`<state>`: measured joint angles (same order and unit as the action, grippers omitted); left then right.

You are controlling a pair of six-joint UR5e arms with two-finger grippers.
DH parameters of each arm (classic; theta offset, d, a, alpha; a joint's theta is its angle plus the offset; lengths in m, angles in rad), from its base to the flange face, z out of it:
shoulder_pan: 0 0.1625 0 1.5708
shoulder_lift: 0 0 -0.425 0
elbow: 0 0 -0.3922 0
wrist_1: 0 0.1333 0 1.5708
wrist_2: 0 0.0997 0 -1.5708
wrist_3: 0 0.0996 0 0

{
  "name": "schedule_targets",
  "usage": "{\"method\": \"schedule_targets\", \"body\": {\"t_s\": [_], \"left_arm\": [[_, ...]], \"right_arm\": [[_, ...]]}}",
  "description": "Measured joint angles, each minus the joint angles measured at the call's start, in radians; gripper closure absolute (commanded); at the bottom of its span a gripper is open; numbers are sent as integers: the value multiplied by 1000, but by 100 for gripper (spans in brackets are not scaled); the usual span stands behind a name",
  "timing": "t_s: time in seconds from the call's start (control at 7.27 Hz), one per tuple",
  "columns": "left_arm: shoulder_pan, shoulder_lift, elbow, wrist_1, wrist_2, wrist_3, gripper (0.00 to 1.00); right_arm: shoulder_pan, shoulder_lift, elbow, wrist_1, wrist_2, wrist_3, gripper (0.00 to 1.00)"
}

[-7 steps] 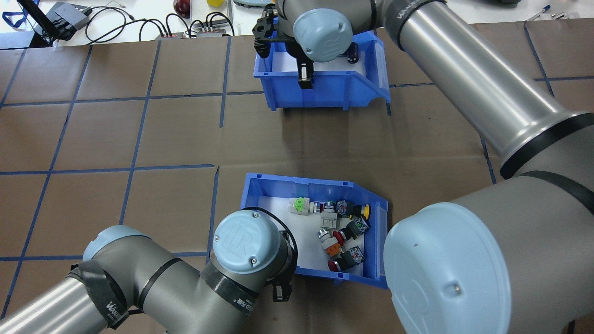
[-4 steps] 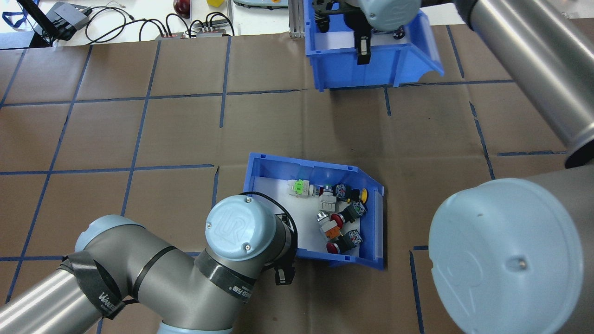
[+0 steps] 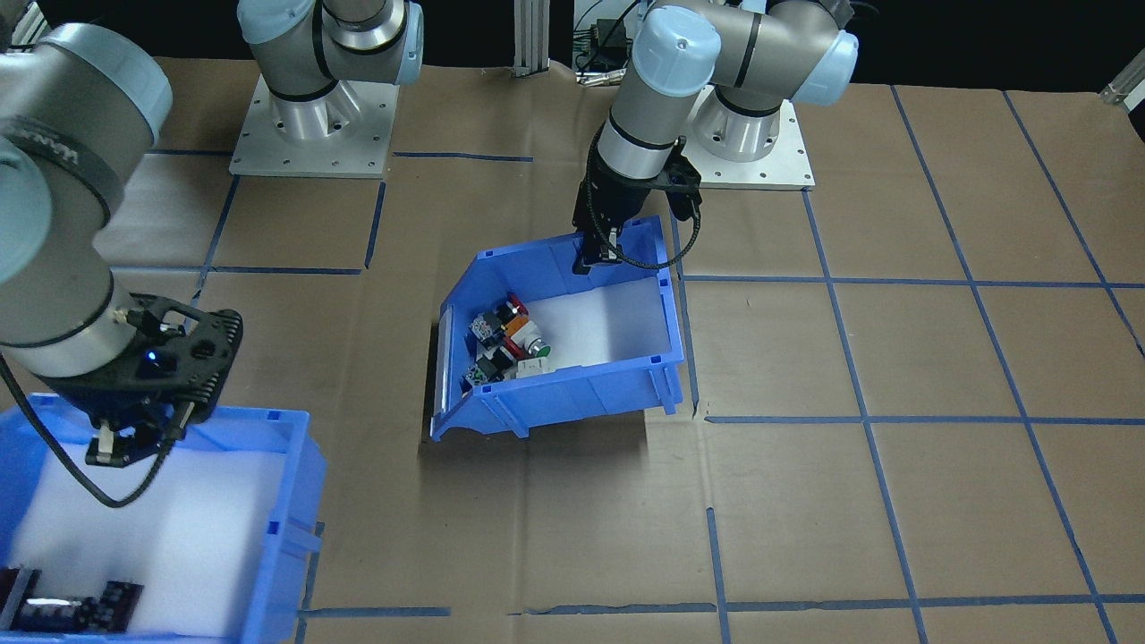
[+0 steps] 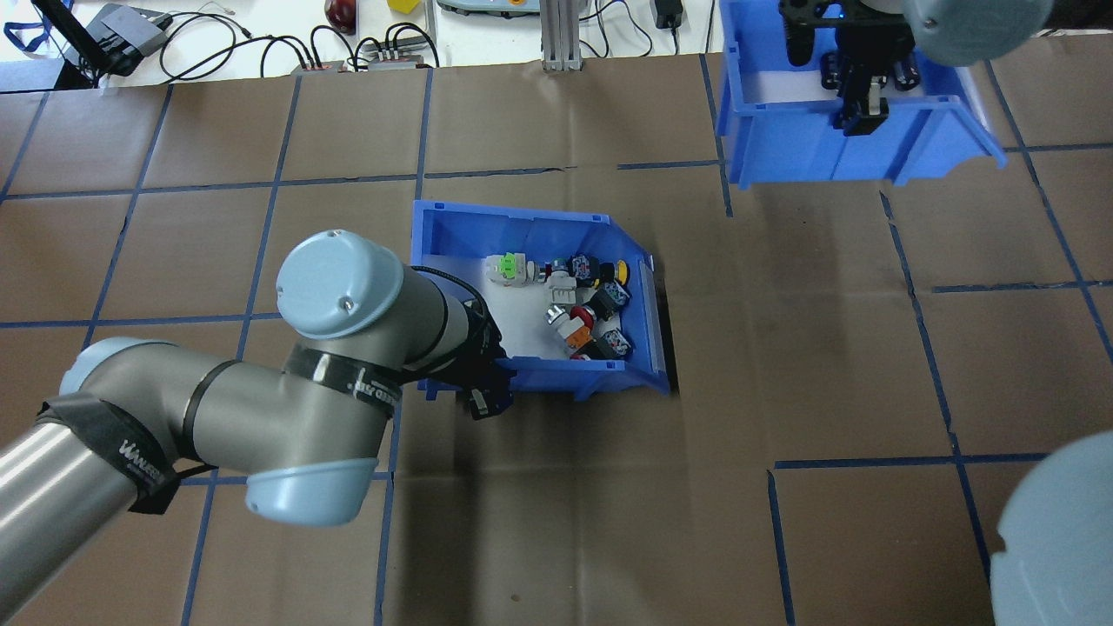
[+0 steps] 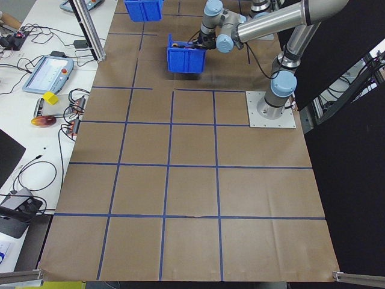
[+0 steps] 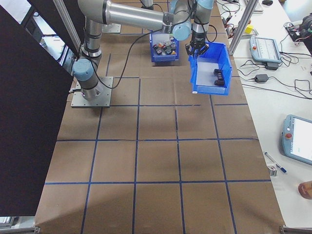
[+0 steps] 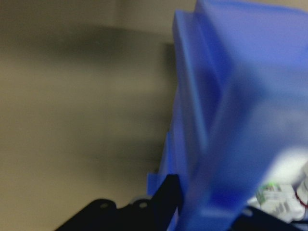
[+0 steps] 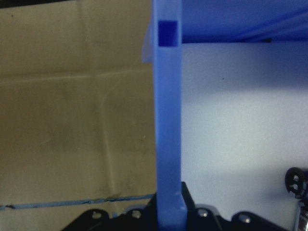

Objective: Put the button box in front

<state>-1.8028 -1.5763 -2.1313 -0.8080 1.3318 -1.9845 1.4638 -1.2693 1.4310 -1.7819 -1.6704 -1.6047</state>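
The button box [image 4: 522,228], a blue bin with a white liner, holds colourful push-buttons [image 4: 583,300] piled at its sloped end. It hangs slightly tilted over the middle of the table and casts a shadow in the front-facing view, where it shows too [image 3: 581,389]. My left gripper [image 4: 483,396] is shut on its near wall, which the left wrist view shows close up as a blurred blue wall [image 7: 216,144]. My right gripper [image 4: 861,113] is shut on the wall of the matching capacitor bin [image 4: 809,148] at the far right.
Black capacitors [image 3: 72,608] lie in the bin that the right arm holds. Cables and devices [image 4: 348,43] sit on the white bench beyond the table's far edge, beside an aluminium post [image 4: 561,35]. Both arm bases [image 3: 309,134] stand at the robot's side.
The left arm has carried the button box away from the robot and a little to the left. The right arm has swung the capacitor bin to the far right.
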Motion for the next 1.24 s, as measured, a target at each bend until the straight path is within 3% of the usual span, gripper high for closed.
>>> {"method": "schedule_targets", "body": {"t_s": [0.41,0.69,0.83,1.24], "left_arm": [[55,-225,267,8,-162,21,100],[61,-379,406,16,-293,81,100],[68,-426,435,17,-325,112,100],[89,-468,440,15,-333,128,100]], "right_arm": [[-70,-148,276,-179,5,-83,96],[-94,-181,362,-261,15,-128,96],[-109,-185,374,-271,28,-150,96],[-142,-186,382,-275,48,-189,96]]}}
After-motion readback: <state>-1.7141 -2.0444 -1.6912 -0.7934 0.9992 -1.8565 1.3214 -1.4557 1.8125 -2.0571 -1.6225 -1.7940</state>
